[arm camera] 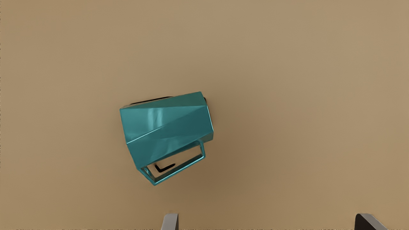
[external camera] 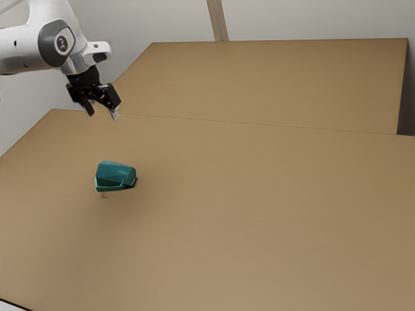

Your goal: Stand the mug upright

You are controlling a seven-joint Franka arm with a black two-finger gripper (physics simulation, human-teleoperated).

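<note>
At the exterior view's left, above the worktop [external camera: 259, 194], I have the end effector [external camera: 102, 114] held clear of the mug [external camera: 115, 176], its two fingers spread wide with nothing between them. The white arm [external camera: 23, 48] enters from the upper left of the same view, and its black hand slopes downward. On the worktop, in the left part of the exterior view, the teal mug lies on its side, not upright. Its faceted body tapers: the wider end faces the exterior view's left, the narrower end the exterior view's right. Beneath my wrist camera, the angular handle [arm camera: 180, 170] projects from the side of the body nearer the fingers, forming an open loop through which brown surface is visible. Dark shadow marks lie inside the loop and along the opposite edge of the body. In the wrist view, the tips of the end effector [arm camera: 267, 220] stand well apart from each other, and neither touches the mug or its handle. Behind the worktop rises a pale wall [external camera: 311, 19], bearing a narrow brown strip [external camera: 218, 19].
</note>
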